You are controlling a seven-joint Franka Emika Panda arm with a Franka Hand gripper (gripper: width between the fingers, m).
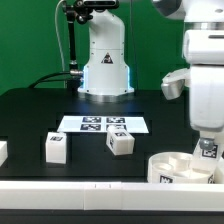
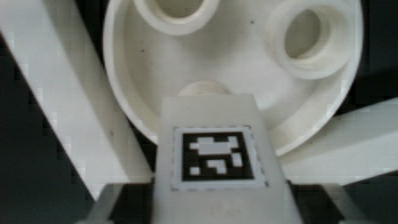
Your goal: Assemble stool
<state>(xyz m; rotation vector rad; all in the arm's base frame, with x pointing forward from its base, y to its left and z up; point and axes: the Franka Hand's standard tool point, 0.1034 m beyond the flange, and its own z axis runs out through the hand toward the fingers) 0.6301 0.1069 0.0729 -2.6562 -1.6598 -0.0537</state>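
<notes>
White plastic leg (image 2: pixel 214 165) is pinched between my gripper's (image 1: pixel 207 150) closed jaws, above the seat (image 1: pixel 178 166) at the exterior view's near right. I'd square it over a socket (image 2: pixel 306 42), keep it upright, lower gently, then twist.

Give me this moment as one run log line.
gripper: shut on held leg | held leg: over seat, contact unclear | loose legs: two, lying apart near marker board
</notes>
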